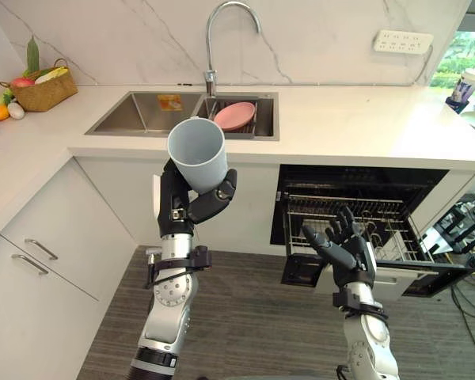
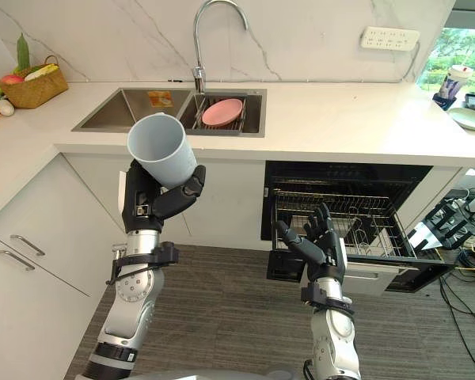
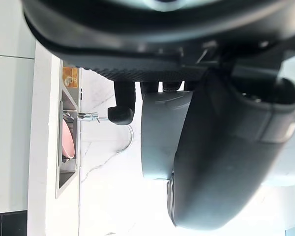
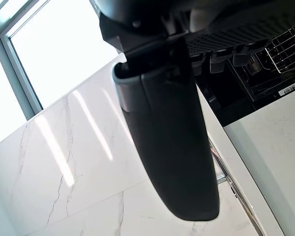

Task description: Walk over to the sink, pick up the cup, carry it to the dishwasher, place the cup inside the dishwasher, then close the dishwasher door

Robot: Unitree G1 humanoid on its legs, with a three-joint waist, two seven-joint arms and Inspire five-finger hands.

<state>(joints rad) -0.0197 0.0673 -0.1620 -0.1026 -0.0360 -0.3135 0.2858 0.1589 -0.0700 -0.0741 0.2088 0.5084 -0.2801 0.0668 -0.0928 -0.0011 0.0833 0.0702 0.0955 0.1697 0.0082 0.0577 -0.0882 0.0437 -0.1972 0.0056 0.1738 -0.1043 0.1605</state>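
A pale grey-blue cup (image 1: 197,153) is held up in front of the counter edge below the sink (image 1: 142,112), tilted with its mouth toward me. My left hand (image 1: 198,202) is shut on its base, thumb and fingers curled around it; the cup's wall (image 3: 160,132) shows past the thumb in the left wrist view. My right hand (image 1: 344,247) is open, fingers spread, in front of the open dishwasher (image 1: 352,218). Its wire rack (image 1: 388,218) is pulled out and its door (image 1: 427,279) is out with it, upright like a drawer front.
A pink plate (image 1: 235,115) lies in the sink's right basin under the tap (image 1: 212,47). A basket of fruit (image 1: 41,89) stands on the left counter. White cabinets (image 1: 47,261) line the left side. A wall socket (image 1: 402,41) and small items (image 1: 467,87) are at the right.
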